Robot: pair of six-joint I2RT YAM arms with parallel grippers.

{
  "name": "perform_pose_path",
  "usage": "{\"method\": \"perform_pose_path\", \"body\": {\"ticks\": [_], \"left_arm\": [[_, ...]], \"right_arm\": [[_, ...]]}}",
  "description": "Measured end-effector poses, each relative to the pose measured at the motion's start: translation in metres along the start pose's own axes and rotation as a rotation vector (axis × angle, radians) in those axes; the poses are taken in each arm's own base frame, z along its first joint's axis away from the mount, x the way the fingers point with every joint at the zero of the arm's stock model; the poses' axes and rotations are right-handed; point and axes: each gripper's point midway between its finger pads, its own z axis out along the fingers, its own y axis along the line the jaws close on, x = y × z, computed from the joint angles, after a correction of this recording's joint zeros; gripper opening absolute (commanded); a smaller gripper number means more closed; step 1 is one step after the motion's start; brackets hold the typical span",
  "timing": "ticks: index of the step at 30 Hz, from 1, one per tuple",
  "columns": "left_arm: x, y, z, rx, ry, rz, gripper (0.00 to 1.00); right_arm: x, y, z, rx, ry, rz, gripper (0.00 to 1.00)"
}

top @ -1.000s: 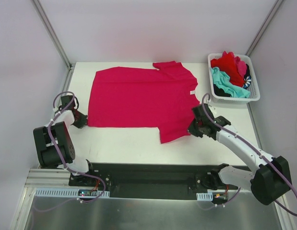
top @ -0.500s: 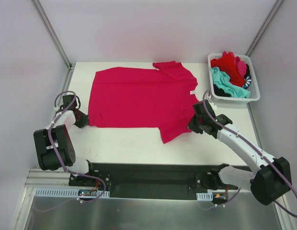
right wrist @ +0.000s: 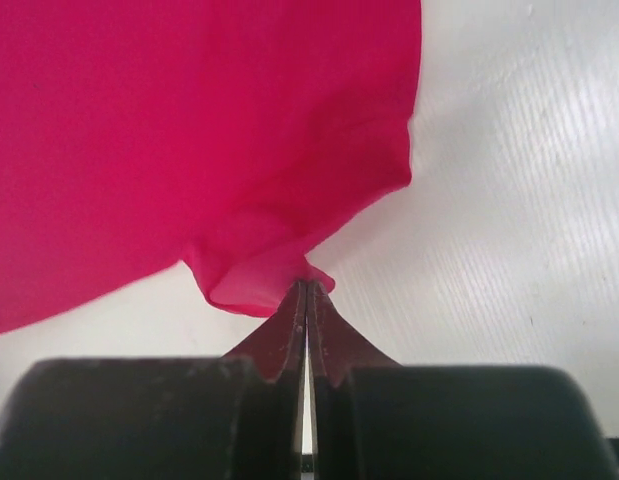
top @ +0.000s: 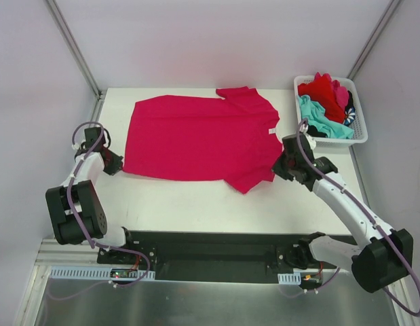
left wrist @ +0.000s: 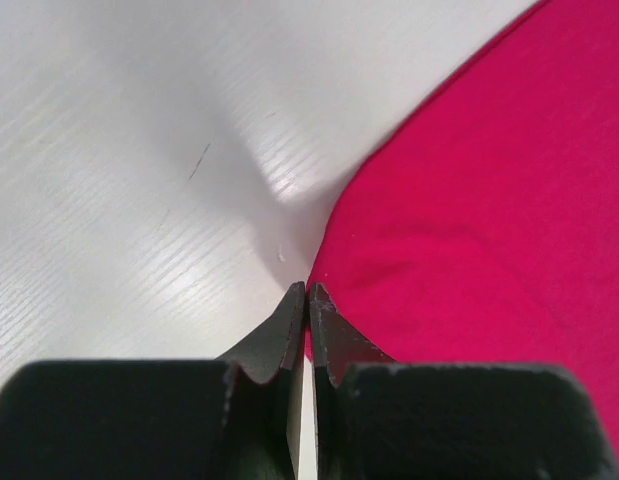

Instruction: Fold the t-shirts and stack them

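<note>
White bench [top: 182, 204] in a pale-walled cell, metal posts at the far corners. On it, magenta t-shirt [top: 196, 139] spread across the far half, mostly flat, collar toward the far right, near edge drawn into a shallow curve between two pinched corners. Near-left corner clamped in the left gripper [top: 113, 165], fingers pressed together on the hem, lifted just above the bench surface. In the left wrist view, a sliver of pink between the closed fingertips, cloth fanning out to the right. Near-right corner bunched and clamped in the right gripper [top: 283, 165], jaws tight on a small fold of fabric. In the right wrist view, cloth rising slack beyond the fingertips, bare bench to the right. Left arm bent at the bench's left edge, right arm reaching in from the near right. At the far right corner of the bench, white slotted basket [top: 361, 138], near the shirt's sleeve but apart from it. Piled inside, all crumpled: red t-shirt [top: 323, 89], teal t-shirt [top: 319, 121], dark striped t-shirt [top: 350, 115] partly hidden under them.
</note>
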Motion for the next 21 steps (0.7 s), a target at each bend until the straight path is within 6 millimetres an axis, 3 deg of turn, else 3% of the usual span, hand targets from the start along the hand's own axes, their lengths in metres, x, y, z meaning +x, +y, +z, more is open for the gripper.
{"method": "perform_pose_path", "body": {"ticks": [5,10,21], "left_arm": [[-0.021,-0.019,-0.011,0.04,-0.043,-0.001,0.0],[-0.038,-0.035,-0.017,0.065,-0.07,-0.002,0.0],[-0.06,-0.061,-0.018,0.091,-0.089,0.03,0.0]], "right_arm": [[-0.048,0.013,-0.011,-0.026,-0.096,0.011,0.0],[-0.081,0.013,-0.01,-0.016,-0.147,0.012,0.0],[-0.107,0.015,0.013,0.001,-0.122,-0.033,0.01]]}}
